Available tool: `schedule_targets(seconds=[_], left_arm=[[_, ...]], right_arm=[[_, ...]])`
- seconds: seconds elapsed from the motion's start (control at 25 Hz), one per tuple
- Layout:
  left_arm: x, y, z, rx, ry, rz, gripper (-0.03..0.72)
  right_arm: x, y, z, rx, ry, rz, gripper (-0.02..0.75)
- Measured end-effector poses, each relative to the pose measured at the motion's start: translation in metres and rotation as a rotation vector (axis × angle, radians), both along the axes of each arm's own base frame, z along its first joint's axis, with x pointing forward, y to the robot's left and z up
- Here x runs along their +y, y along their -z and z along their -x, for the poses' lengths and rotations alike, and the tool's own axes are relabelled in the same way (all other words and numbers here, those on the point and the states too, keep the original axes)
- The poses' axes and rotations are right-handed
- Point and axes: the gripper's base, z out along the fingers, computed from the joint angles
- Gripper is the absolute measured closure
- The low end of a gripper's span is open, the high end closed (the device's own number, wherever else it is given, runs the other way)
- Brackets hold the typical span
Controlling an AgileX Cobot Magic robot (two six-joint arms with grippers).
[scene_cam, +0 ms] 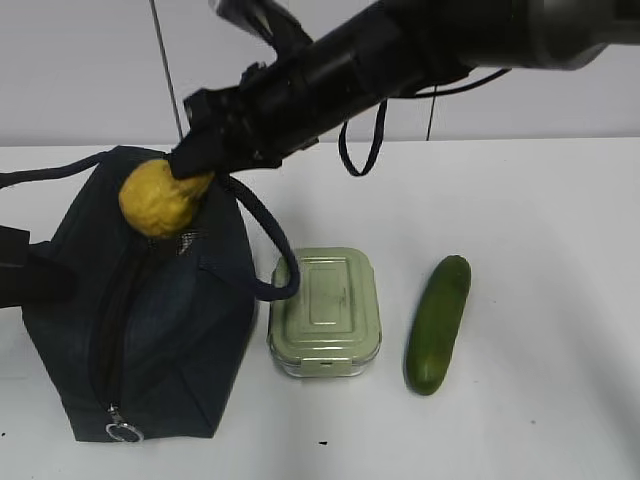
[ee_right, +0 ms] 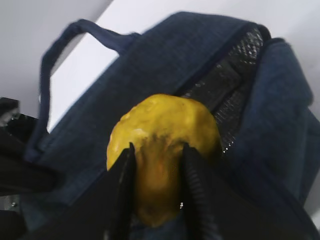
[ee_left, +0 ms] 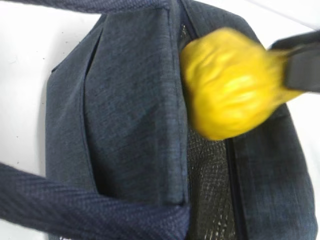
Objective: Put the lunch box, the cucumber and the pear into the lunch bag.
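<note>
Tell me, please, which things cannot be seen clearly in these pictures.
- Left gripper: the left wrist view shows none of it; in the exterior view the bag and the frame edge leave only a dark shape.
- Bag inside: dark, partly behind the pear in both wrist views.
- Right gripper: its base is cut by the bottom edge.
- Box contents: covered by the lid.
</note>
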Motion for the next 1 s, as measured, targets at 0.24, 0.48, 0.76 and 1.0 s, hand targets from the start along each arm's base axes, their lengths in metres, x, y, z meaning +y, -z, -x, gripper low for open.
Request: schedule_targets(seconds=[0.24, 0.48, 0.76, 1.0], left_arm=[[0.0, 0.0, 0.0, -0.001, -0.002, 0.003, 0.703], [0.0, 0.0, 0.0, -0.001, -0.003, 0.002, 0.703], [0.0, 0.0, 0.0, -0.002, -0.004, 0.002, 0.703], [0.0, 0.0, 0.0, -0.002, -0.004, 0.002, 0.703]], right_arm=[[0.004, 0.037, -0.014, 0.028, 0.028, 0.054, 0.498], [0.015, 0.028, -0.019, -0.002, 0.02, -0.02, 0.282], [0.008, -0.005, -0.029, -0.077, -0.011, -0.022, 0.192], [-0.025, -0.026, -0.035, -0.087, 0.096, 0.202, 0.192]])
